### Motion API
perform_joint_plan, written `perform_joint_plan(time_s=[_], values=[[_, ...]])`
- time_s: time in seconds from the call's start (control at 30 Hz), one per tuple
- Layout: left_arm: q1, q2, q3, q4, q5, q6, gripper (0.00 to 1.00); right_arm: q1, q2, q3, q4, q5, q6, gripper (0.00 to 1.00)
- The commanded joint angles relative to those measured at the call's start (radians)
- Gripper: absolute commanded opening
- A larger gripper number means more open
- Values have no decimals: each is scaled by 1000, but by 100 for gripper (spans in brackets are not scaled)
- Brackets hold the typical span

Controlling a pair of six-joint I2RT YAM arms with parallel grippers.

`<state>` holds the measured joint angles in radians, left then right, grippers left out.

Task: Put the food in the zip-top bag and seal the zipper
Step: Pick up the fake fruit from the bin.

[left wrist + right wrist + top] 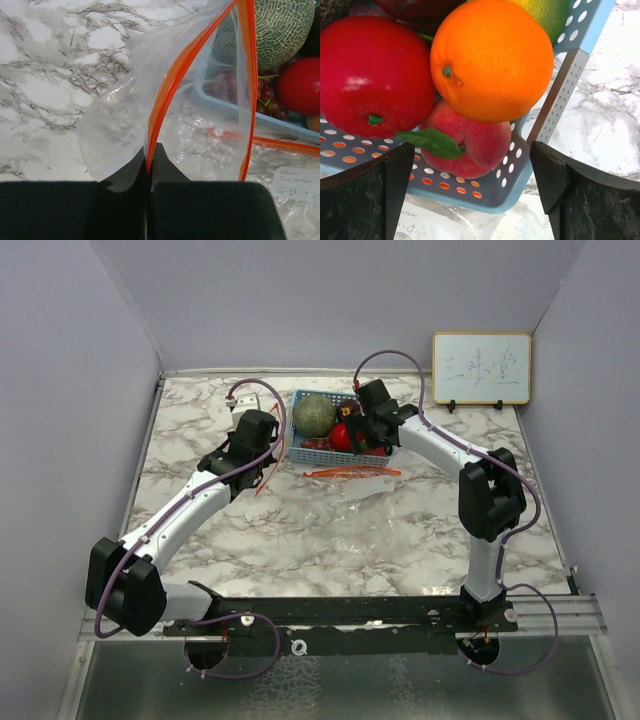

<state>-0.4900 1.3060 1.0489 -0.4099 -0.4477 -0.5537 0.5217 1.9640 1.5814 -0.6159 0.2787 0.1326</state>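
The food lies in a blue mesh basket (300, 452): a grey-green melon (314, 415), a red apple (343, 437), an orange (490, 60), a peach (475, 142) with a green leaf, a yellow-green fruit (550, 12) and dark grapes (270, 95). The clear zip-top bag (340, 495) lies flat in front of the basket, its orange zipper (352, 472) facing it. My left gripper (149, 150) is shut on the zipper strip of a second bag and holds its edge up. My right gripper (470, 157) hangs open over the basket's near right corner, with the peach between its fingers but untouched.
A small whiteboard (481, 368) stands at the back right against the wall. Grey walls enclose the marble table (200, 540) on three sides. The basket wall (495, 195) rises just ahead of my right fingers, above the bag's label (420, 220).
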Motion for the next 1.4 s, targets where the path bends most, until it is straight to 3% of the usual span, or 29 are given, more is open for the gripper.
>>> perform_joint_plan(time_s=[0.0, 0.4, 0.57, 0.83, 1.13, 1.27, 1.37], values=[[7, 10, 26, 20, 32, 13, 0, -6, 27, -29, 64, -32, -1, 98], [7, 27, 25, 26, 47, 8, 0, -6, -98, 1, 166, -81, 22, 96], [7, 31, 29, 29, 63, 7, 0, -17, -15, 131, 105, 30, 74, 96], [7, 47, 36, 26, 75, 18, 0, -76, 148, 250, 102, -7, 84, 97], [7, 56, 31, 27, 66, 23, 0, -83, 143, 160, 135, -127, 76, 95], [7, 62, 31, 31, 66, 23, 0, -83, 140, 119, 134, -171, 69, 81], [7, 71, 39, 32, 68, 25, 0, -83, 129, 119, 125, -164, 66, 59]])
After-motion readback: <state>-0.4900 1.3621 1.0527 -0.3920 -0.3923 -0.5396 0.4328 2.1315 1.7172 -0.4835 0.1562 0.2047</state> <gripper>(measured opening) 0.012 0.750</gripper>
